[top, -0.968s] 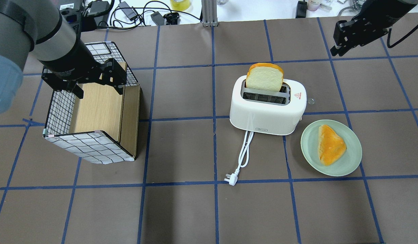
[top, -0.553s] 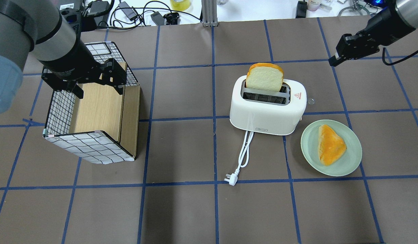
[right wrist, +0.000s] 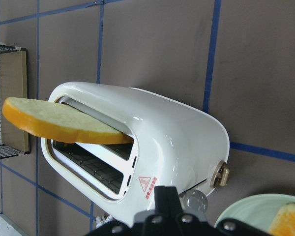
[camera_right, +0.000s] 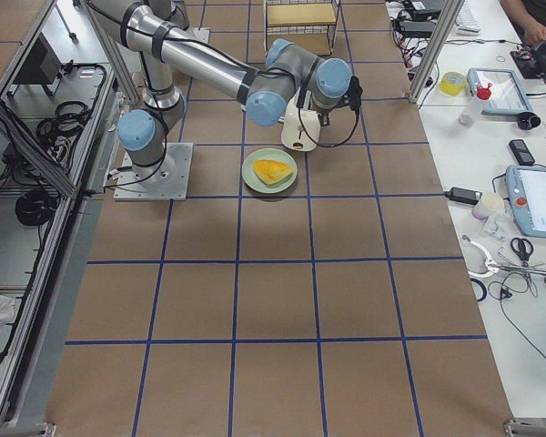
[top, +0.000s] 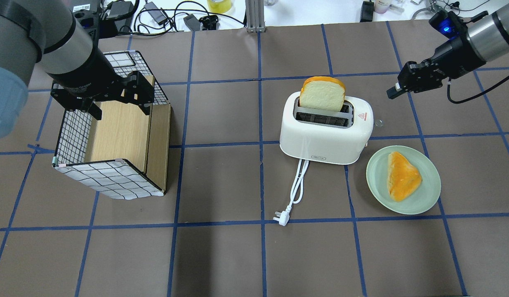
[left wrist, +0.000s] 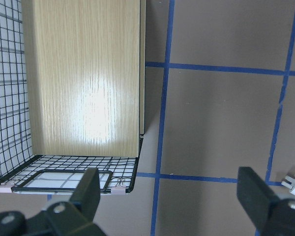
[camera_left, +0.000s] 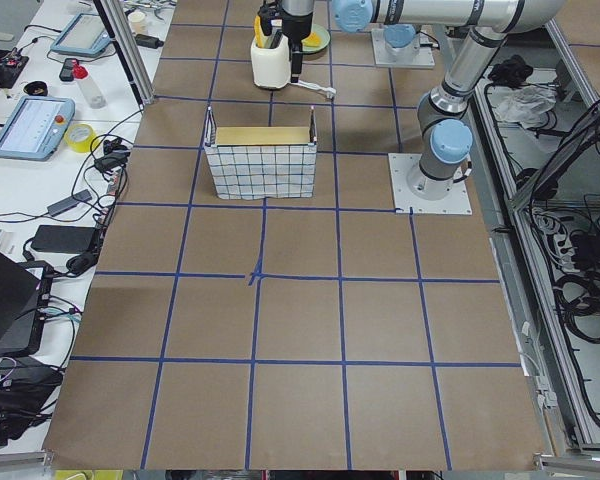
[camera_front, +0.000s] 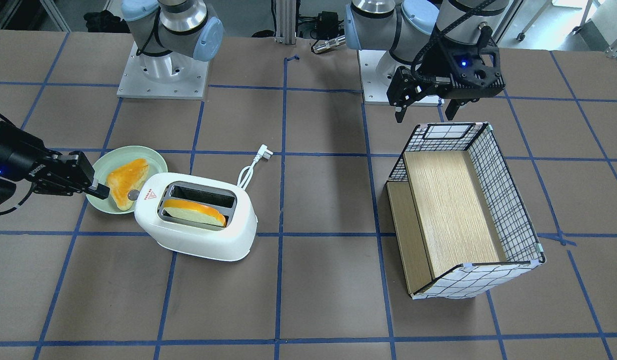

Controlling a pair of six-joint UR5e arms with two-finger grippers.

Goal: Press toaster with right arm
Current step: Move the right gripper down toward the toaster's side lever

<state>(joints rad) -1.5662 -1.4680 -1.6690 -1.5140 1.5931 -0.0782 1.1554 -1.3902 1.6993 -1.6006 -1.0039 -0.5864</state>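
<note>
The clenched right end effector [top: 392, 93] has swung down toward the toaster [top: 325, 132], which stands just beside the green plate [top: 430, 194] with bread [top: 321, 95] popped up, so the press looks near but not yet begun

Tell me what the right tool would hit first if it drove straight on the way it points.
The right tool would probably meet the toaster first, at the end by its knob; depth is unclear.
</note>
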